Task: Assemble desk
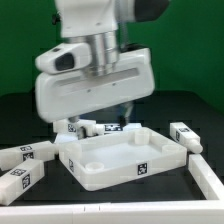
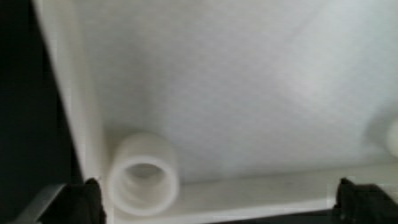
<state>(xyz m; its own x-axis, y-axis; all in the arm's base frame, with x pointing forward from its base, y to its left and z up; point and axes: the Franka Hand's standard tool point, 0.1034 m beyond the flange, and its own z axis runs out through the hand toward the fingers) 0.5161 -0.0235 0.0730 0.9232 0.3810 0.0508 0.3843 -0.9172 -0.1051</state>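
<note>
Gripper spread to full width, empty; nothing between or touching the fingertips. Hanging just above the tabletop, centre to lower-centre of the exterior view, over its far rim. Tabletop lying cavity-up, rim pointing skyward, long axis running the exterior view's left to right, near edge climbing slightly toward the right. Directly below the fingers per the wrist view: one inside corner with a round leg socket, closer to one finger than the other; cannot tell which corner. Closing along the nearest rim rather than across it, by the look of it; probably worth an offset or wrist turn before any pinch. Legs loose around it, none fitted.
</note>
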